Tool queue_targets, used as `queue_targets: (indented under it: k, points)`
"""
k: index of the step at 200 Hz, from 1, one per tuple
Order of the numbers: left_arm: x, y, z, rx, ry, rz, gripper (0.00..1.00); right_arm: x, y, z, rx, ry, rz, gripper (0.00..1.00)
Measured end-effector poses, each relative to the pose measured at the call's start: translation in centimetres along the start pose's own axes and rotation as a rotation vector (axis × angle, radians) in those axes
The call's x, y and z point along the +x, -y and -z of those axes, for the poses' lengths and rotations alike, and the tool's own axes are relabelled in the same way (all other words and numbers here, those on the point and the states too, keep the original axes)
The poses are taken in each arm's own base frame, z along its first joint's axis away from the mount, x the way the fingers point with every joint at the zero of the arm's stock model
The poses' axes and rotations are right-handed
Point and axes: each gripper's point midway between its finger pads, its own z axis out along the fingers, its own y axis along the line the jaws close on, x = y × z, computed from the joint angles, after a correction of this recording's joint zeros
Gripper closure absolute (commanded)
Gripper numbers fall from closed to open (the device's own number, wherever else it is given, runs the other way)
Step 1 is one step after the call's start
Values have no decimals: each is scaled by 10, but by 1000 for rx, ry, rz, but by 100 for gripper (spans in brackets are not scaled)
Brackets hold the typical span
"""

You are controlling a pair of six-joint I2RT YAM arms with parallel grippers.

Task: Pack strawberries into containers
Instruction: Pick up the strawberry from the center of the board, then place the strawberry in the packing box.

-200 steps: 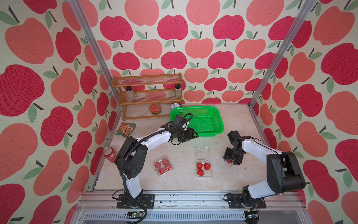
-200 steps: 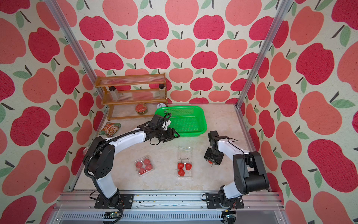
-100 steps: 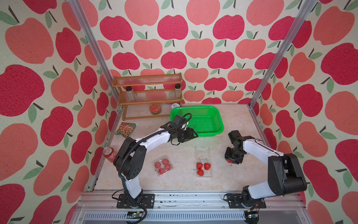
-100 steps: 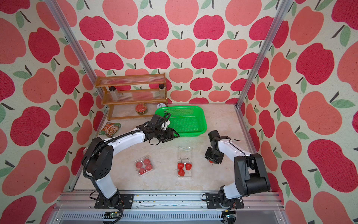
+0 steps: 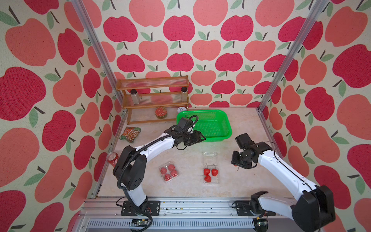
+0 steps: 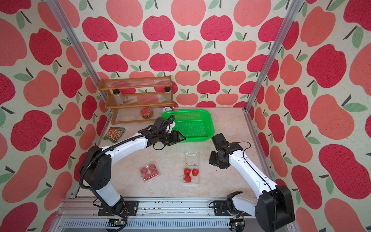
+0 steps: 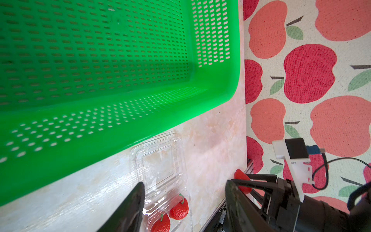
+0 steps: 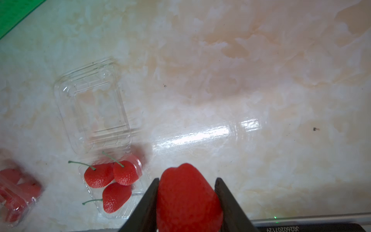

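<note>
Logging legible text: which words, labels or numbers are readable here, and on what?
"JG2602027129", upside down, on the black strip in the right wrist view.
Soda can: white lettering, too small to read.
Snack packet: print too blurred.
Rail code in the left wrist view: too blurred.

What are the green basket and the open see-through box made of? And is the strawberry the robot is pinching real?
Green basket: looks like hard moulded plastic, shiny, with rows of slots.
Open clear box: thin see-through plastic; the table shows through and its ridges glint.
Strawberry in the right gripper: probably fake, rubber or plastic, since it looks smooth and waxy.
</note>
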Motion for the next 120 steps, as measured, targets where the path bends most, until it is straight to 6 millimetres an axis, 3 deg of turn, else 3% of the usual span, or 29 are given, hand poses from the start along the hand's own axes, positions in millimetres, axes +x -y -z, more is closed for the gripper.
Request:
queue_targets:
  k: [53, 120]
  points:
    - [9, 7, 9, -42, 29, -24, 38, 48, -38, -4, -12, -72, 197, 57]
    - [27, 13, 13, -94, 50, -26, 38, 63, -74, -38, -23, -121, 298, 57]
